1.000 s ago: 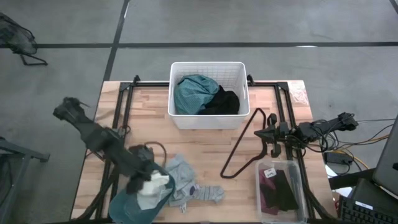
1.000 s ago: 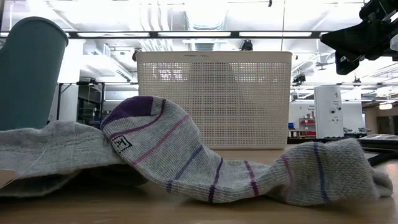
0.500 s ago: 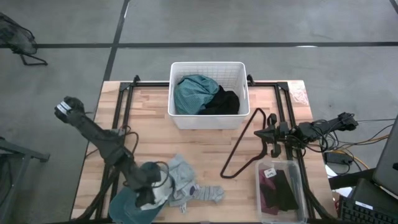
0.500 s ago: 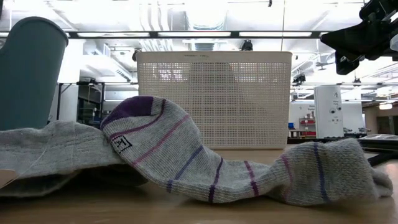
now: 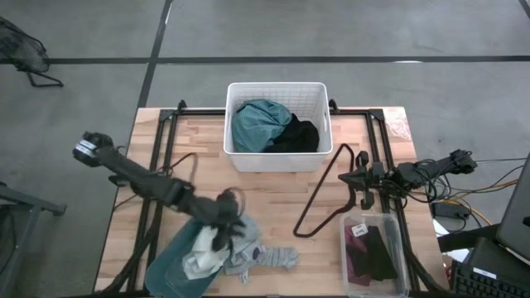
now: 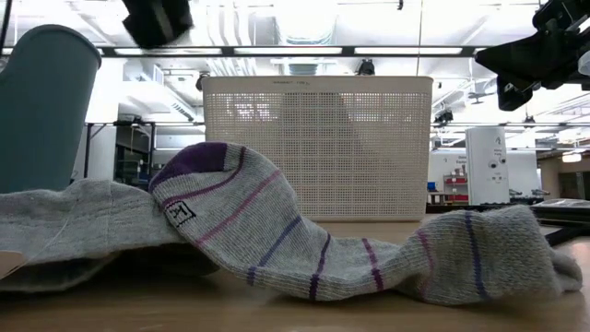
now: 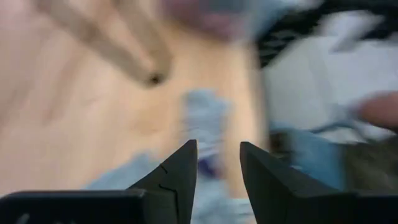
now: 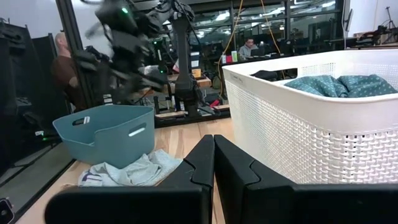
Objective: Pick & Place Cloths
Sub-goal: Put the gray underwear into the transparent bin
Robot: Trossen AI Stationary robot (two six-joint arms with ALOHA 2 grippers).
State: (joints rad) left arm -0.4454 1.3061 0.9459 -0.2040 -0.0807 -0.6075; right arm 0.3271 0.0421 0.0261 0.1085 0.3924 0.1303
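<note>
Both fingers of my left gripper (image 5: 225, 222) stood slightly parted, holding nothing, above the soft grey cloth (image 5: 240, 236). My right gripper (image 5: 361, 178) was clenched, empty.

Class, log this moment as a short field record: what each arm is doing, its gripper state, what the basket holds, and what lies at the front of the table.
left gripper: open, empty, above the grey cloths at the table's front
right gripper: shut, empty, parked at the table's right side
white basket: holds a teal cloth and a black cloth
teal bin: front left corner, beside the grey cloths
striped sock: flat on the table
</note>
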